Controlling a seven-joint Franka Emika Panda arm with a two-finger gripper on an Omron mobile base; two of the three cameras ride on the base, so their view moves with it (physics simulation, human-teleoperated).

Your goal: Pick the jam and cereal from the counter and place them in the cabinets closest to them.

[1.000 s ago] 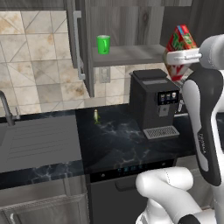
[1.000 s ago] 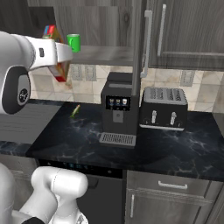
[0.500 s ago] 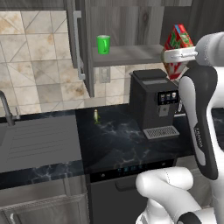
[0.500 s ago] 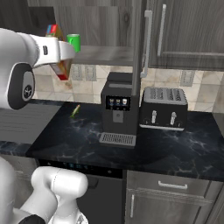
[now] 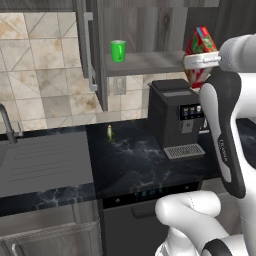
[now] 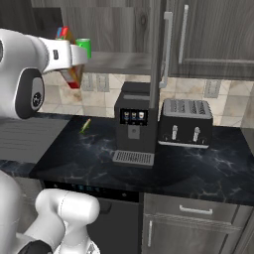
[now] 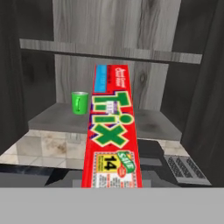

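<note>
My gripper [image 5: 199, 62] is shut on the cereal [image 5: 202, 44], a red box with green and yellow print, held tilted at shelf height in front of the open cabinets [image 5: 150, 63]. From the right, the cereal [image 6: 71, 77] shows above and below my hand [image 6: 70, 55]. In the hand view the cereal [image 7: 114, 140] runs up the middle toward the grey shelf [image 7: 153, 120], hiding my fingertips. A green cup [image 7: 79, 103] stands on that shelf to the left. The black counter [image 5: 135, 160] lies below. The jam is out of view.
A black coffee machine [image 5: 177, 117] stands right under the held box, and a toaster [image 6: 186, 124] sits beside it. The open cabinet door [image 5: 90, 50] juts out to the left of the shelf. A sink [image 5: 40, 160] lies far left. A small yellow-green thing [image 5: 109, 132] lies on the counter.
My hand has lifted the cereal slightly and carried it a little closer to the open cabinet. Nothing else has moved.
</note>
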